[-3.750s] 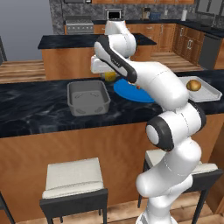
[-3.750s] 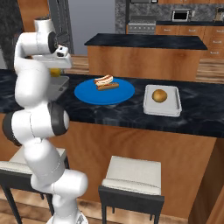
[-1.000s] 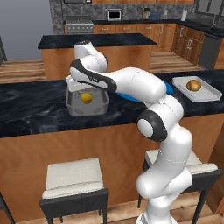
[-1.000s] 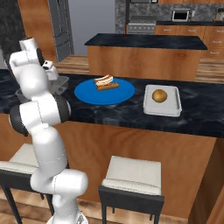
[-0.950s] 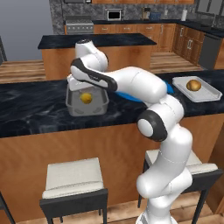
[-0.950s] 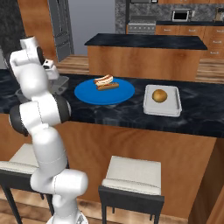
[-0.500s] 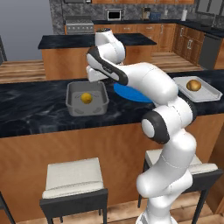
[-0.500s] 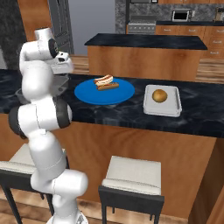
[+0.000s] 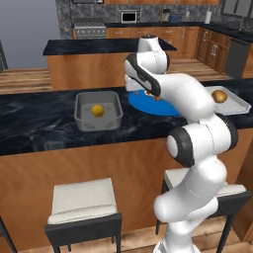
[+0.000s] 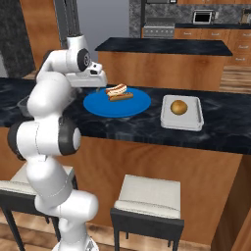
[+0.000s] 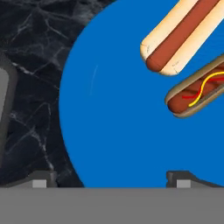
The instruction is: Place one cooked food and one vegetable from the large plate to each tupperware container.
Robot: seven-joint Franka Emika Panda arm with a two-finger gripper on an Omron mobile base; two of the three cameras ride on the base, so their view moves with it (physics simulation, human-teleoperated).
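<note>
My gripper (image 11: 111, 179) hangs open and empty over the left part of the large plate (image 11: 118, 113), a bright blue disc on the dark counter. Two hot dogs, the cooked food, lie on the plate ahead of the fingers: a plain one (image 11: 183, 33) and one with a yellow squiggle (image 11: 199, 89). In the right base view the gripper (image 10: 100, 87) is just left of the hot dogs (image 10: 117, 90). The deep grey tub (image 9: 98, 109) holds the small yellow vegetable (image 9: 97, 110). The shallow pale tray (image 10: 182, 117) holds the golden-brown vegetable (image 10: 179, 107).
The black marble counter (image 10: 220, 125) carries everything. Two stools (image 9: 84, 202) stand in front of it, below its edge. A second counter island (image 10: 162, 46) stands behind. The tub's rim (image 11: 3, 109) lies close to the left of the plate.
The arm swung right from above the grey tub to the blue plate's left side. The yellow vegetable stays in the tub. The jaws remain wide.
</note>
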